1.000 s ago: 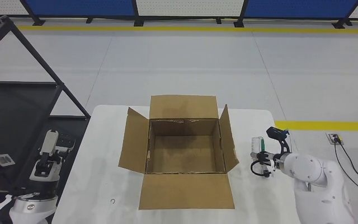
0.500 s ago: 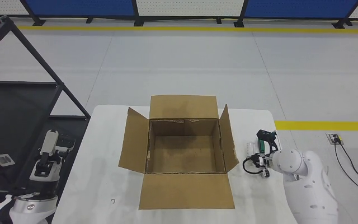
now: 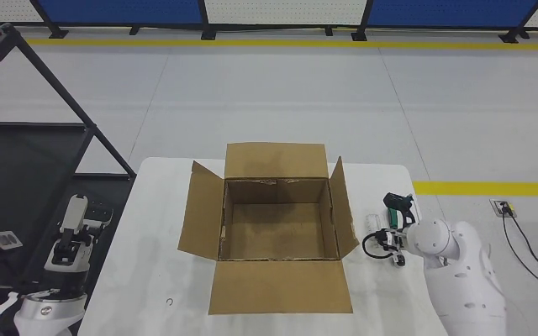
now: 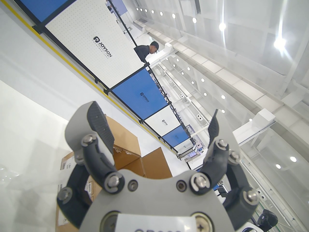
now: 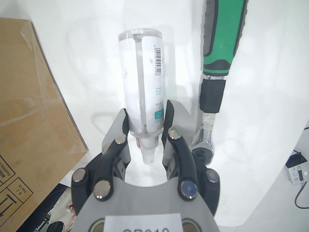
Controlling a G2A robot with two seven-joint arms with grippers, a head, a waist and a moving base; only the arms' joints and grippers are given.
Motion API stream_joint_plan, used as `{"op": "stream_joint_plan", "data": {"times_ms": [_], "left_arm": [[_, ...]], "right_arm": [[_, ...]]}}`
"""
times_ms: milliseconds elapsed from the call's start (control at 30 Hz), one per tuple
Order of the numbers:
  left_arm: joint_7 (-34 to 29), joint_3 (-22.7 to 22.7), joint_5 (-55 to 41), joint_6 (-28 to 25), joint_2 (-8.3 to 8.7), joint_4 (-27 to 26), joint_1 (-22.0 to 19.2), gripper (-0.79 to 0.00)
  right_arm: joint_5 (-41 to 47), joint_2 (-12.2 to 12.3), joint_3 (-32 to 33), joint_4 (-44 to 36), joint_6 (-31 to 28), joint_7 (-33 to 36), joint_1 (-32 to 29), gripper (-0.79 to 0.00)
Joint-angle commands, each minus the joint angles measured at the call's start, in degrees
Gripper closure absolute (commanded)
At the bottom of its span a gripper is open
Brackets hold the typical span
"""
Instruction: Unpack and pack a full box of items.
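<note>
Clear plastic bottle (image 5: 142,83) is lying near the counter's right edge, between cardboard box (image 3: 280,160) and ratchet wrench (image 5: 224,25); right pincer (image 5: 147,114) is opening around its neck end. Advisable: keeping any lift level, clearing the box flap.

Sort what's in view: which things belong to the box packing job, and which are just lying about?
Job: open cardboard box; clear bottle, lying between the right gripper's fingers; green-handled ratchet beside it on the table.
Lying about: power box off the table; black frame beside the table; partition panels.
</note>
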Motion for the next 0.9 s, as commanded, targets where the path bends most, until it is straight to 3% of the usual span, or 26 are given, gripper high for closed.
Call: {"op": "stream_joint_plan", "data": {"times_ms": [0,267,700,767,867], "left_arm": [[0.0,0.0,0.0,0.0,0.00,0.0,0.0,-0.785],[0.0,0.0,0.0,0.0,0.00,0.0,0.0,-0.785],[0.0,0.0,0.0,0.0,0.00,0.0,0.0,-0.785],[0.0,0.0,0.0,0.0,0.00,0.0,0.0,-0.785],[0.0,0.0,0.0,0.0,0.00,0.0,0.0,-0.785]], "right_arm": [[-0.1,0.2,0.5,-1.8,0.5,0.2,-0.8,-0.299],[-0.4,0.9,0.8,-7.0,1.9,1.8,-3.2,-0.345],[1.5,1.5,0.2,-9.2,2.0,1.4,-3.6,-0.339],[3.8,1.6,0.4,-9.6,0.1,0.3,-4.1,-0.271],[7.4,1.8,0.7,-9.1,-3.7,-1.2,-4.5,-0.068]]}}
